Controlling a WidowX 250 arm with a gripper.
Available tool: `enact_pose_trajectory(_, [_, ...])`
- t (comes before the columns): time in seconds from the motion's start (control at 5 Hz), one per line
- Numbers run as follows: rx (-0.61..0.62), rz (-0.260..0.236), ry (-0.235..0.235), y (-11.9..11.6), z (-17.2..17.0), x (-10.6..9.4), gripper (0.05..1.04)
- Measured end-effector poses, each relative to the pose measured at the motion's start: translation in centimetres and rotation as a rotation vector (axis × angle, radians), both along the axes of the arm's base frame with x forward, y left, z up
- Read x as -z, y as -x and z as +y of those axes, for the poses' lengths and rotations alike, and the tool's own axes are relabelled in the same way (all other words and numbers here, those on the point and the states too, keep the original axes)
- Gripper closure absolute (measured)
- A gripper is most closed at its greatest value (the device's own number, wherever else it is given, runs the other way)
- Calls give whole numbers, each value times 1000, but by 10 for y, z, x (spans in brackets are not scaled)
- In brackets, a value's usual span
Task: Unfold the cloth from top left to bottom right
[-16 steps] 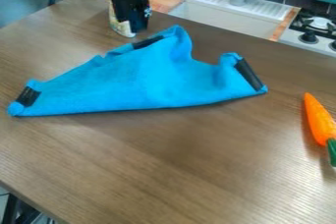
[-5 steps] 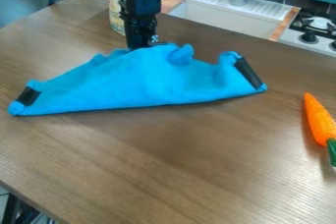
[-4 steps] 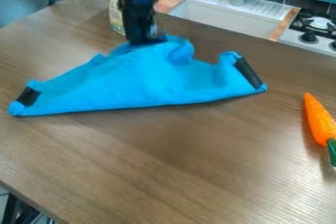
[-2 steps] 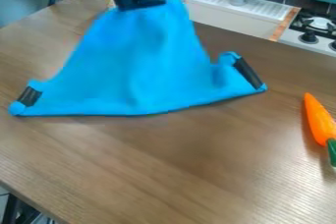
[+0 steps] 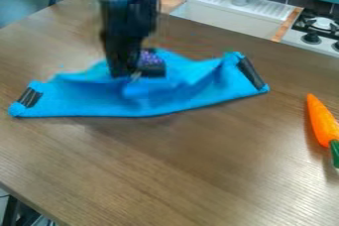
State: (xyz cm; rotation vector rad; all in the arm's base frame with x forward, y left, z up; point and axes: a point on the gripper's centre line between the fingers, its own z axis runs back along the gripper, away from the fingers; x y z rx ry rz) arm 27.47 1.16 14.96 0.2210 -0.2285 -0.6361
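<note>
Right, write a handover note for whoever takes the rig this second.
Gripper: well above the middle of the cloth; it has hold of the fabric.
Cloth: folded, its upper layer lifted at the gripper, its near edge fairly straight, black patches at the left corner and right corner.
Carrot: right of the cloth, apart from it.
Done: not unfolded yet.
Left: probably bring the upper layer toward the lower right, lay it flat, then let go and back off.
</note>
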Motion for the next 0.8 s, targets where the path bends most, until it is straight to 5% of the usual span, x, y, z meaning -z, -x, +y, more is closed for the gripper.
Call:
enact_pose_trajectory(0.4, [112, 88, -64, 67, -38, 34, 1034])
enact_pose_trajectory(0.8, [137, 189, -39, 105, -66, 35, 1034])
